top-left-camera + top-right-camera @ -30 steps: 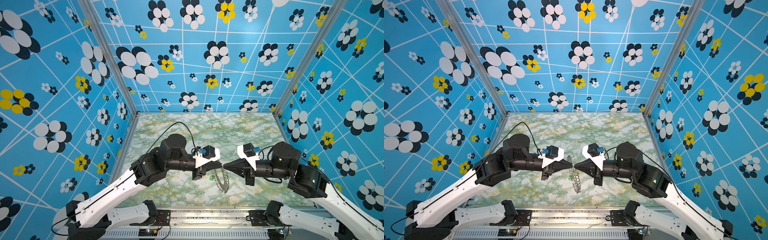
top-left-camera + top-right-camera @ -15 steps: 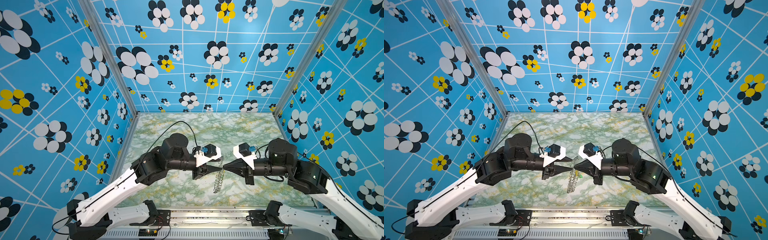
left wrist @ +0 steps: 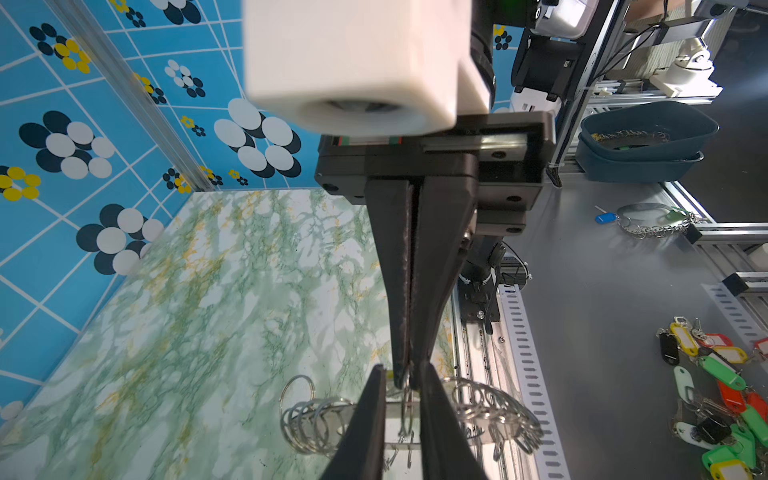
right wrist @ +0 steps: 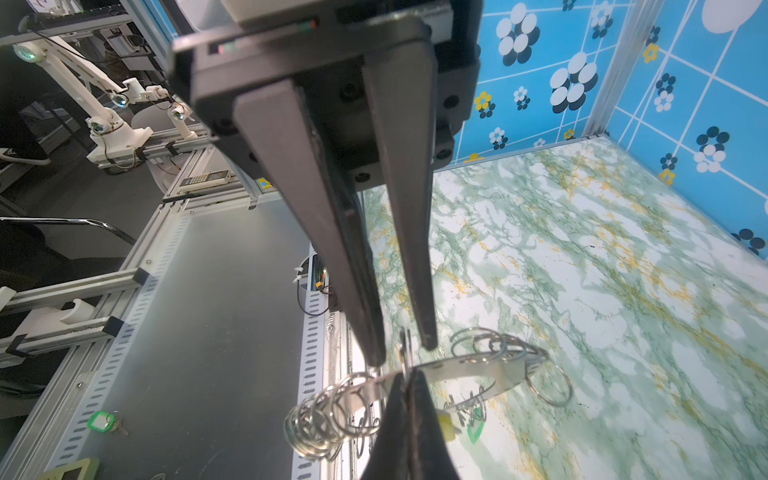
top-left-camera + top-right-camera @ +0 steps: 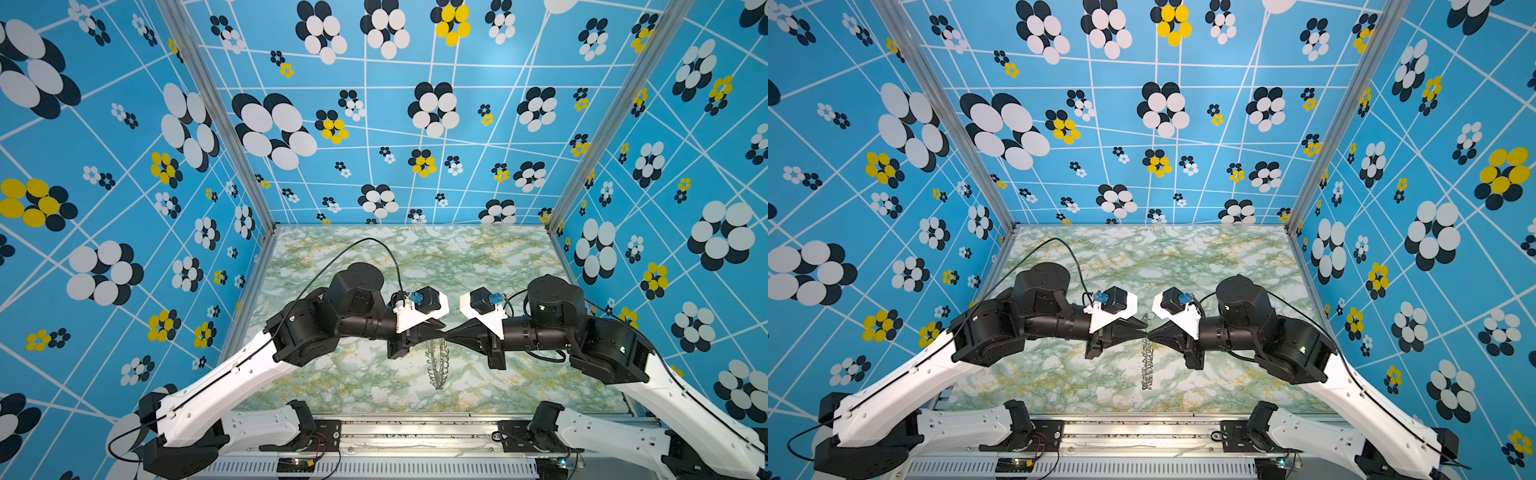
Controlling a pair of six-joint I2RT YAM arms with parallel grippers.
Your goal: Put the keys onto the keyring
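The keyring [image 4: 469, 368] hangs edge-on above the table [image 4: 582, 291], its top rim clamped between the closed fingers of the right gripper [image 4: 409, 374], while the left gripper [image 3: 402, 370] stands slightly apart, straddling one wire loop [image 4: 405, 347] on that rim without pinching it. The yellow key tag [image 4: 445, 423] and green key tag [image 4: 476, 430] show just beneath the keyring; whether they hang from it I cannot tell. If the left fingers close off-centre the thin loop could skate out, or the push could twist the keyring in the right's narrow hold and drop it

Right pincer [image 4: 409, 378] clamped on keyring [image 4: 469, 370]
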